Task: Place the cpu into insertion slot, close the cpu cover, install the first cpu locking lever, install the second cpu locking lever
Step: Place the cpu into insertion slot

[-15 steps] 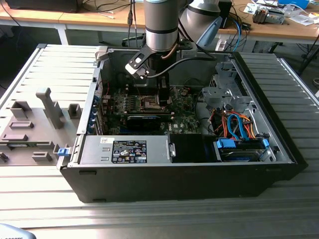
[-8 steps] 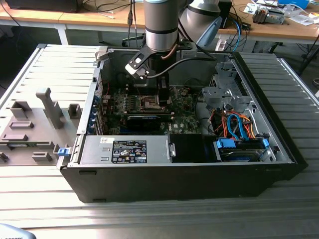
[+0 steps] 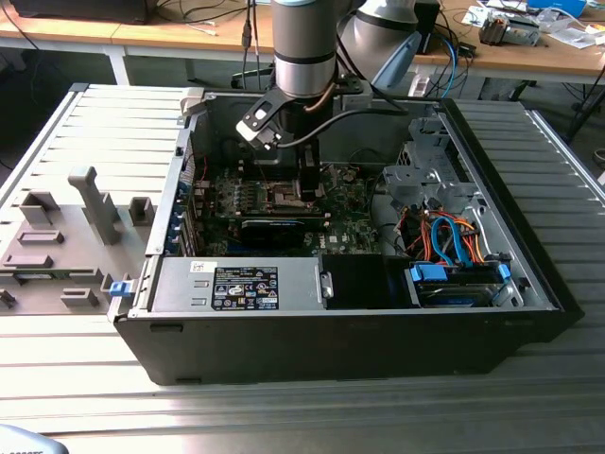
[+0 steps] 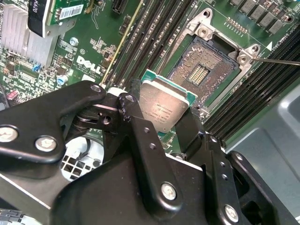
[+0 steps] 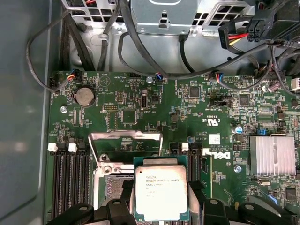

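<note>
Closest to my wrist cameras are the black links of the tool [image 4: 160,115]. Its fingers [image 4: 129,105] are pinching the cpu [image 4: 164,108] by two opposite edges, silver top up. In the first wrist view I see the cpu [image 5: 161,192] held over the insertion slot [image 5: 108,176], hiding much of it. In the second wrist view the insertion slot [image 4: 199,72] lies just past the chip with its brown pin field bare, so the chip is not seated. The cpu cover [image 5: 124,137] stands tilted up and open at the slot's edge, on the side toward a coin cell [image 5: 85,96]. A thin metal rod [image 4: 281,61] reaches one corner of the socket rim. Black memory slots [image 5: 70,180] run along both sides of the socket. Further out on the green board [image 5: 154,101] I make out a finned silver heatsink [image 5: 273,155].

In the exterior view the grooved metal tabletop [image 3: 284,416] comes first, then the black computer case [image 3: 331,355] lying open on it. The arm [image 3: 302,47] reaches straight down into the case over the middle of the board. A grey fixture block [image 3: 57,246] sits on the tabletop at the exterior view's left. Blue and orange cables [image 3: 454,236] bunch inside the case at the exterior view's right. A wooden tabletop [image 3: 170,33] stands behind.
</note>
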Robot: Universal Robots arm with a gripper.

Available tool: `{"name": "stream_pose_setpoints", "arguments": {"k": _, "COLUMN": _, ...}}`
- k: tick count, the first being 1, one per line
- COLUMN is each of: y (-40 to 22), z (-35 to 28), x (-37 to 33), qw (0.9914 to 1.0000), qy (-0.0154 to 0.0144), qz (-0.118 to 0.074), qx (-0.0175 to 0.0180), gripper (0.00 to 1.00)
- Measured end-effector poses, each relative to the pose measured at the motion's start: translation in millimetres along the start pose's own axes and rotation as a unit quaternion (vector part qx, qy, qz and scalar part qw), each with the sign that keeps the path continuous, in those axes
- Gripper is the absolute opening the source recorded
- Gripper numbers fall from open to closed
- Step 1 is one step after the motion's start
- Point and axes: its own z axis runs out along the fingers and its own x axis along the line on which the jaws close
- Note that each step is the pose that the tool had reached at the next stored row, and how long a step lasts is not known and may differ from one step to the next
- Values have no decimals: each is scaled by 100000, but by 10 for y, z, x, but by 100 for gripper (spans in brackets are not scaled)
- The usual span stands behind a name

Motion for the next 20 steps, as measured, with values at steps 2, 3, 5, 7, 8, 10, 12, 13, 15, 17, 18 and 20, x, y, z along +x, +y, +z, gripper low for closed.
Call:
{"name": "stream_pose_setpoints", "arguments": {"k": 2, "y": -6, "z": 1, "x": 1, "qw": 100000, "qy": 6, "qz": -4, "qx": -7, "gripper": 55}}
{"name": "stream_pose_setpoints", "arguments": {"k": 3, "y": -8, "z": 1, "x": 1, "qw": 100000, "qy": 8, "qz": -5, "qx": -5, "gripper": 55}}
{"name": "stream_pose_setpoints", "arguments": {"k": 5, "y": -14, "z": 1, "x": 0, "qw": 100000, "qy": 3, "qz": 0, "qx": -1, "gripper": 55}}
{"name": "stream_pose_setpoints", "arguments": {"k": 7, "y": -20, "z": 1, "x": 1, "qw": 100000, "qy": 2, "qz": 0, "qx": -1, "gripper": 55}}
{"name": "stream_pose_setpoints", "arguments": {"k": 8, "y": -27, "z": 1, "x": 1, "qw": 100000, "qy": -1, "qz": -1, "qx": -1, "gripper": 55}}
{"name": "stream_pose_setpoints", "arguments": {"k": 10, "y": -39, "z": 0, "x": 1, "qw": 100000, "qy": 3, "qz": -1, "qx": -5, "gripper": 55}}
{"name": "stream_pose_setpoints", "arguments": {"k": 12, "y": -45, "z": 0, "x": 1, "qw": 100000, "qy": 1, "qz": -3, "qx": -2, "gripper": 55}}
{"name": "stream_pose_setpoints", "arguments": {"k": 13, "y": -49, "z": -1, "x": 1, "qw": 100000, "qy": 2, "qz": -2, "qx": -3, "gripper": 55}}
{"name": "stream_pose_setpoints", "arguments": {"k": 15, "y": -55, "z": -1, "x": 1, "qw": 100000, "qy": 3, "qz": -6, "qx": -2, "gripper": 55}}
{"name": "stream_pose_setpoints", "arguments": {"k": 17, "y": -59, "z": 0, "x": 1, "qw": 100000, "qy": 8, "qz": 0, "qx": -5, "gripper": 55}}
{"name": "stream_pose_setpoints", "arguments": {"k": 18, "y": -61, "z": -1, "x": 1, "qw": 100000, "qy": 5, "qz": 2, "qx": -3, "gripper": 55}}
{"name": "stream_pose_setpoints", "arguments": {"k": 20, "y": -64, "z": 0, "x": 1, "qw": 100000, "qy": 3, "qz": -2, "qx": -2, "gripper": 55}}
